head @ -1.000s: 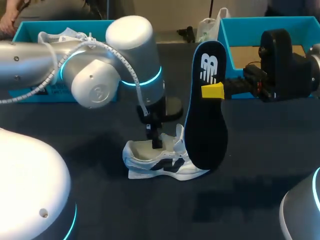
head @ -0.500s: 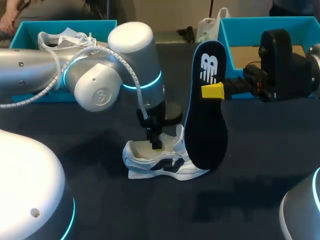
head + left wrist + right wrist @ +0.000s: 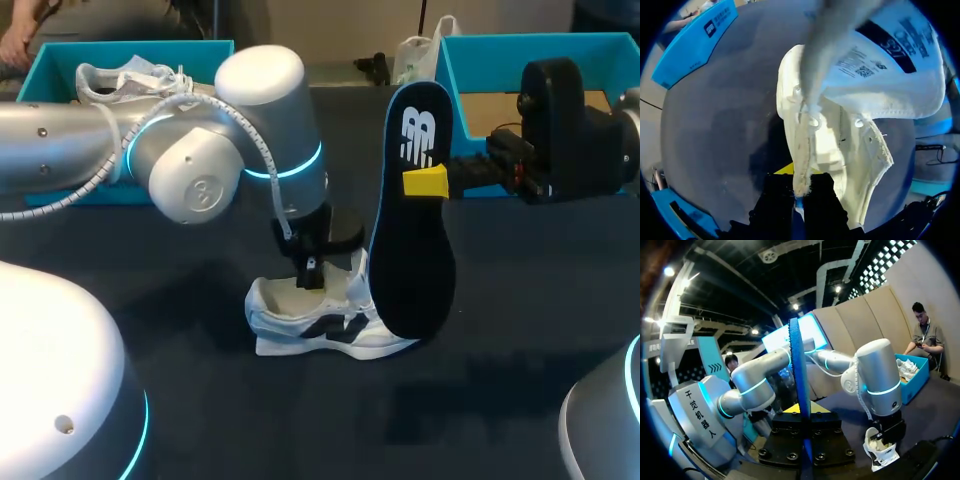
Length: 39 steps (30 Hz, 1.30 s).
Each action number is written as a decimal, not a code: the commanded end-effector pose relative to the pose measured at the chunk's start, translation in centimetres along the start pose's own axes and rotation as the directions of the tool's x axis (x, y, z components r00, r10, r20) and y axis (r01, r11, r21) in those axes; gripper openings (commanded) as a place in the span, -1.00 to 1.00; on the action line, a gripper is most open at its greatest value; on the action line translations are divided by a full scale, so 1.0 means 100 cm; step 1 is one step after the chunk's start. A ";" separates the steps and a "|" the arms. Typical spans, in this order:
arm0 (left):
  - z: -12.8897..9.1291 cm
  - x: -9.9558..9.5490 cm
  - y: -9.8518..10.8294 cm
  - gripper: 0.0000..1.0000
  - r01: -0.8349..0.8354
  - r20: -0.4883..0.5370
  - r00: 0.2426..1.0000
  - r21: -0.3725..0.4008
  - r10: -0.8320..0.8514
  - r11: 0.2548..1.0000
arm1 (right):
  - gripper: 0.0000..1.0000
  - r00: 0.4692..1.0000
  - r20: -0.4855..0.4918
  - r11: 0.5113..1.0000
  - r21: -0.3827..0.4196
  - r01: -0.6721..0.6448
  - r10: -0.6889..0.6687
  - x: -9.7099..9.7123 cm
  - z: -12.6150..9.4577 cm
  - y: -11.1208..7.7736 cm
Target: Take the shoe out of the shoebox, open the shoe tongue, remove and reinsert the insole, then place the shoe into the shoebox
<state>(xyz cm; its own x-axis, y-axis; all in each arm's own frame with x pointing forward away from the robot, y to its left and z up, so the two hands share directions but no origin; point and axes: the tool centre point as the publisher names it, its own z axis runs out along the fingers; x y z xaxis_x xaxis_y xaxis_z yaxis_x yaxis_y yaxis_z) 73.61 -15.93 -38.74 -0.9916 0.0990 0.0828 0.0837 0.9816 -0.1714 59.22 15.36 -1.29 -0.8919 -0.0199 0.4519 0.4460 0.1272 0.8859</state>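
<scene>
A white shoe (image 3: 320, 325) with black side marks lies on the dark table, near the middle. My left gripper (image 3: 310, 272) comes down into its opening. In the left wrist view that gripper (image 3: 800, 192) is shut on the eyelet edge of the shoe's upper (image 3: 840, 145), with the white tongue (image 3: 890, 65) folded up ahead of it. My right gripper (image 3: 425, 182) is shut on a black insole (image 3: 412, 230), which stands upright with its lower end in the air well above the table. The right wrist view shows the insole (image 3: 796, 370) edge-on between the right gripper's fingers (image 3: 802, 415), with the shoe (image 3: 882, 452) beyond.
A blue shoebox (image 3: 60, 60) at the back left holds another white shoe (image 3: 130, 78). A second blue box (image 3: 470, 60) stands at the back right, behind my right arm. A white bag (image 3: 415, 55) lies between the two boxes.
My left gripper has gone from open to shut on the shoe's eyelet edge and come down slightly. The right arm and the insole have not moved.
</scene>
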 end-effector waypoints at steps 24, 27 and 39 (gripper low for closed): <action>-0.069 0.029 0.004 -1.00 -0.696 -0.018 0.717 -0.041 0.696 0.716 | -1.00 1.000 0.000 1.000 0.002 -0.001 0.001 -0.002 0.003 0.001; -0.069 0.029 0.004 -1.00 -0.696 -0.018 0.717 -0.041 0.696 0.716 | -1.00 1.000 0.000 1.000 0.002 -0.001 0.001 -0.002 0.003 0.001; -0.083 0.020 0.009 -1.00 -0.873 -0.048 0.487 -0.031 0.872 0.486 | -1.00 1.000 0.000 1.000 0.002 -0.001 0.001 -0.002 0.003 0.001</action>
<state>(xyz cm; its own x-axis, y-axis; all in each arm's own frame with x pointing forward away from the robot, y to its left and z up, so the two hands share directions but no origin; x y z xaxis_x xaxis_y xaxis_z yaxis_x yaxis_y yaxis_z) 72.18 -13.92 -31.54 -0.4902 0.8697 -0.0581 0.8679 0.4807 -0.1253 59.23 15.33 -1.26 -0.8918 -0.0201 0.4519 0.4460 0.1278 0.8858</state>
